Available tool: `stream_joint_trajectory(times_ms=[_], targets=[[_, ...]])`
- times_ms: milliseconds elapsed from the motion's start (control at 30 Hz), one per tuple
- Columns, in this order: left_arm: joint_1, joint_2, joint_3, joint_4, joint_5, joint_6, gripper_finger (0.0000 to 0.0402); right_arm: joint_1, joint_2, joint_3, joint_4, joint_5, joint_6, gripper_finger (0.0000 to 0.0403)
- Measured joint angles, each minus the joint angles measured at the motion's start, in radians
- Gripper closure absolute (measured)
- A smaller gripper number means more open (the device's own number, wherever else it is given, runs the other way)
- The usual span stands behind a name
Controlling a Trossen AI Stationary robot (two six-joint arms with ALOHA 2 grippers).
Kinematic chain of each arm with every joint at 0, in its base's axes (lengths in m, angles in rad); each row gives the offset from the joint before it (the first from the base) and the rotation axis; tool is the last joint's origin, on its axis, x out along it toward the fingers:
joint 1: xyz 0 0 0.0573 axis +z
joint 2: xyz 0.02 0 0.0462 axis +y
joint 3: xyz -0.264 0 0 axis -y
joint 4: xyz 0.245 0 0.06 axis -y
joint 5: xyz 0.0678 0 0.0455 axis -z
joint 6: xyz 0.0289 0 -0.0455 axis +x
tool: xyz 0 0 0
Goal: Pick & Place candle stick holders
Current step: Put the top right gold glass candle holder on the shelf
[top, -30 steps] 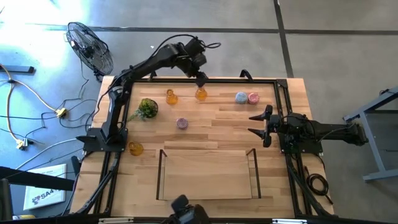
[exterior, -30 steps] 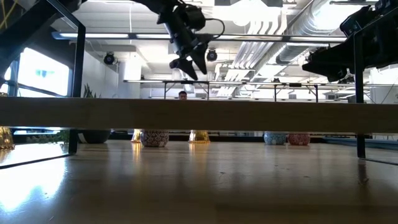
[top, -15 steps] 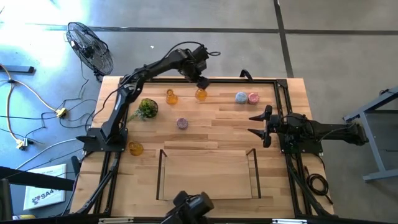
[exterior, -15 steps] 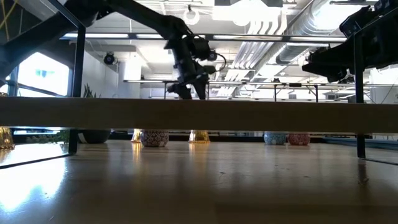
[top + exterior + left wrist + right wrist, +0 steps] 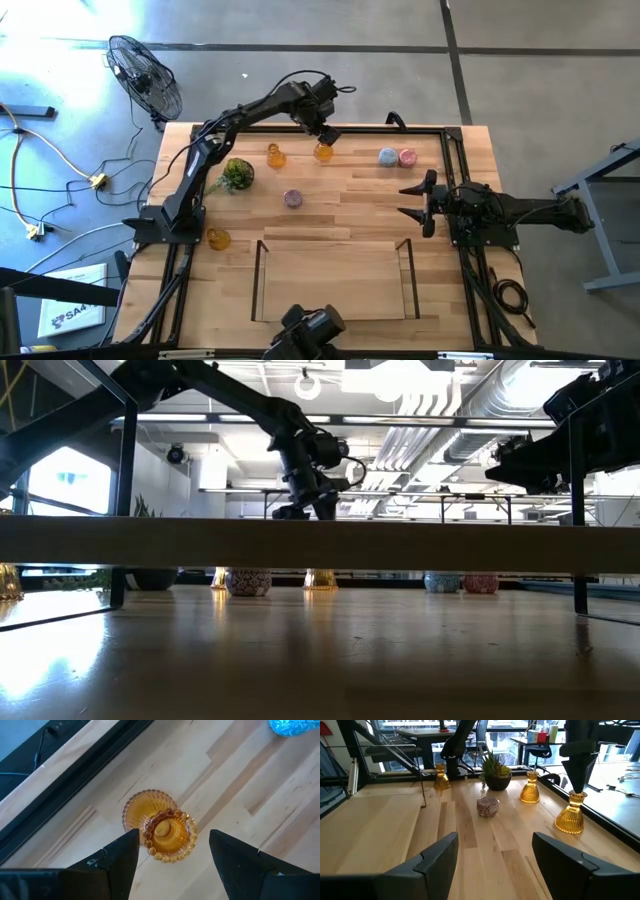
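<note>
An amber holder [image 5: 323, 152] stands upright on its base at the table's far middle. My left gripper [image 5: 325, 136] hangs just above it, pointing down and open. In the left wrist view its fingers stand on either side of the holder's beaded top [image 5: 167, 827] without touching it. A second amber holder [image 5: 275, 156] stands to the left, a third [image 5: 217, 238] near the left arm's base. The purple holder [image 5: 292, 198] stands mid-table; the pale blue [image 5: 387, 156] and pink [image 5: 407, 157] holders stand at the far right. My right gripper [image 5: 413, 202] waits open at the right.
A green plant ball [image 5: 237, 173] lies left of the holders. A wooden shelf with thin dark wire ends takes up the near middle. A black frame rail [image 5: 75, 780] runs along the far edge just behind the amber holder.
My left gripper has gone down toward the amber holder at the table's far middle and now hangs close over its top, still open. The holders have not moved.
</note>
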Motion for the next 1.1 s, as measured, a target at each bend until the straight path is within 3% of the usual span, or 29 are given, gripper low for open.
stream_joint_trajectory(times_ms=[433,1100], targets=[[0.000,0.087,0.001,-0.002,0.051,0.007,0.0165,0.000,0.018,0.000,-0.020,-0.002,0.000,0.0153],[0.013,0.088,0.000,0.046,0.069,0.158,0.0165,0.000,0.018,0.000,-0.049,-0.004,0.000,0.0153]])
